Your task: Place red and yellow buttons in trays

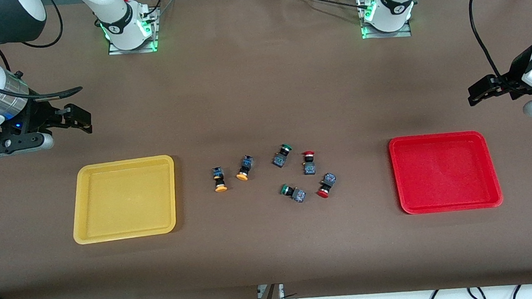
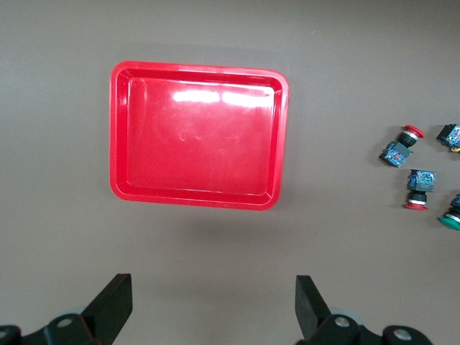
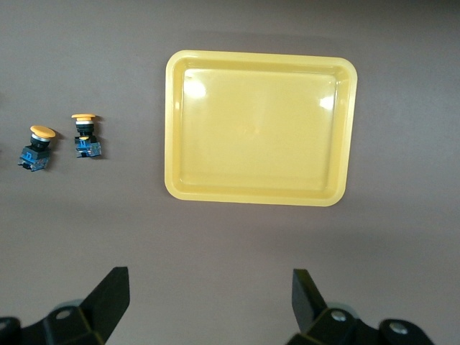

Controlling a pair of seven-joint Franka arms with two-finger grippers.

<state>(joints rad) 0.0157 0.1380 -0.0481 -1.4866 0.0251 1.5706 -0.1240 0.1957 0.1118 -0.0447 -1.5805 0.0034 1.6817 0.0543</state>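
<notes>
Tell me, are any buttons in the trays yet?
Not yet. The yellow tray and red tray hold nothing. Both yellow buttons and both red buttons lie on the table between the trays, mixed with two green ones. The right gripper and left gripper wait with jaws open, holding nothing. All four placements remain.

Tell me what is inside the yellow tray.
Nothing shows inside the yellow tray: its floor is bare in the front and right wrist views. No part of it is covered. Both yellow buttons lie on the table beside it.

White arms with black joint bands, black cables, green-lit bases, black hands.
</notes>
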